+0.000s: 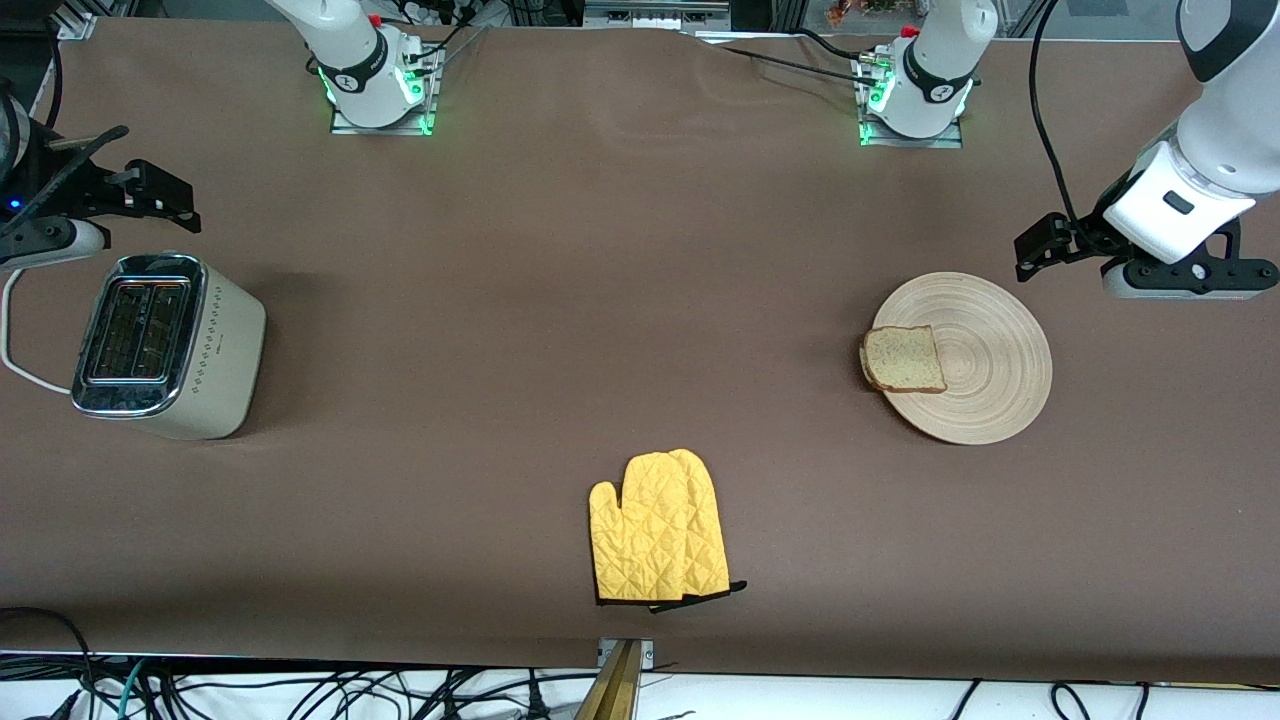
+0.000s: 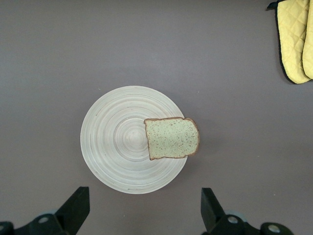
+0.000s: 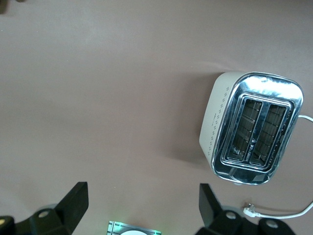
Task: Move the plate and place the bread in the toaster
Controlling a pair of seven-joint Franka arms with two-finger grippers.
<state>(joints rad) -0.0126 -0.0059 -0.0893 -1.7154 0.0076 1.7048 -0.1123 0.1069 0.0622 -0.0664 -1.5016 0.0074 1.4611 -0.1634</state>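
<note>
Pale wooden, the plate (image 2: 129, 139) lies below the left gripper (image 2: 142, 213), whose fingers are spread wide and empty; the bread (image 2: 172, 138) overhangs its rim. No step is begun. The right gripper (image 3: 139, 208), equally wide and empty, hangs beside the toaster (image 3: 252, 127). A descent onto the plate's rim is judged next.

yellow oven mitt (image 1: 658, 528) flat on brown table (image 1: 560, 300)

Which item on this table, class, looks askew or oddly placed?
The bread sits off-centre on the plate, its edge overhanging the rim toward the right arm's end of the table. The toaster stands upright with empty slots, and the oven mitt lies flat. Nothing looks spilled or damaged.
</note>
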